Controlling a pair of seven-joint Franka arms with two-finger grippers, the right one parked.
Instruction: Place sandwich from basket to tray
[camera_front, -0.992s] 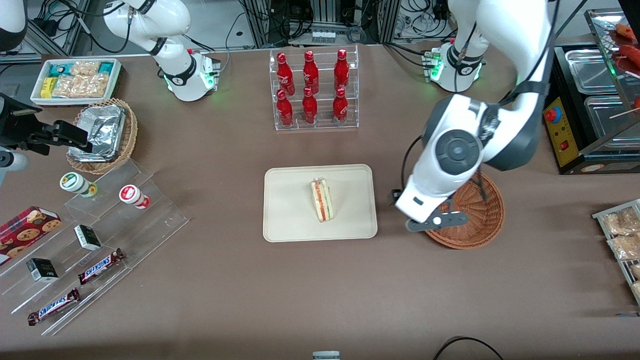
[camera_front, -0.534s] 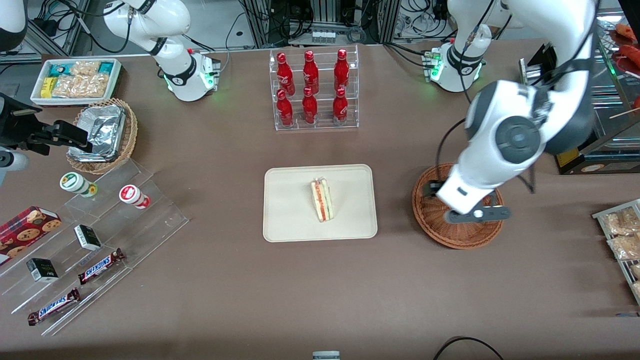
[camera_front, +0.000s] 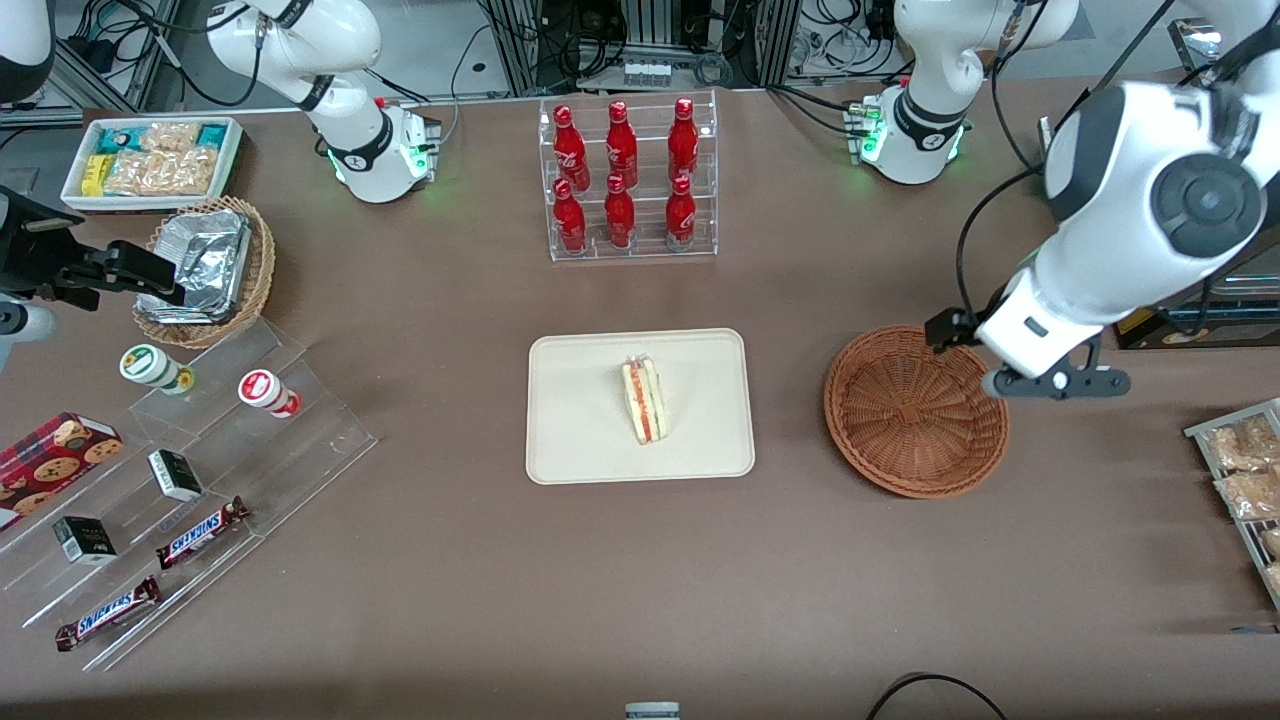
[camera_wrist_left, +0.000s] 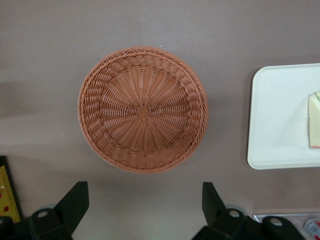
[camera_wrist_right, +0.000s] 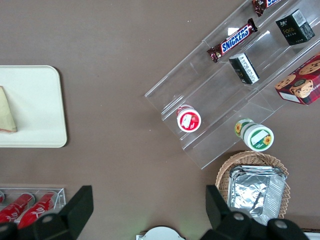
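Sandwich (camera_front: 645, 402), a small clear-wrapped triangular wedge of pale bread with red and green filling, lies on the flat rectangular cream-beige tray (camera_front: 575, 420) near the middle of the brown tabletop (camera_front: 640, 580), standing on its edge with the filling layers facing up; in the left wrist view only a corner of it (camera_wrist_left: 314, 120) shows on the tray (camera_wrist_left: 280, 120). Beside the tray, toward the working arm's end of the tabletop, you see the round reddish-brown woven wicker basket (camera_front: 915, 410), and its bowl (camera_wrist_left: 143, 109) holds nothing. Judge from this that the placing step is done: the task's object is on its target and apart from the pincer. The left arm's pincer (camera_front: 1055, 382) hangs above the tabletop just beside the basket's rim, on the side away from the tray; in the wrist view its two dark fingers (camera_wrist_left: 74, 202) stand wide apart with bare tabletop between them, so it is fully spread, holds nothing and touches nothing. What the next move calls for, as a judgement only, is a clear retreat: you would keep the arm away from basket and tray so that neither is nudged, and leave the wedge where it stands.
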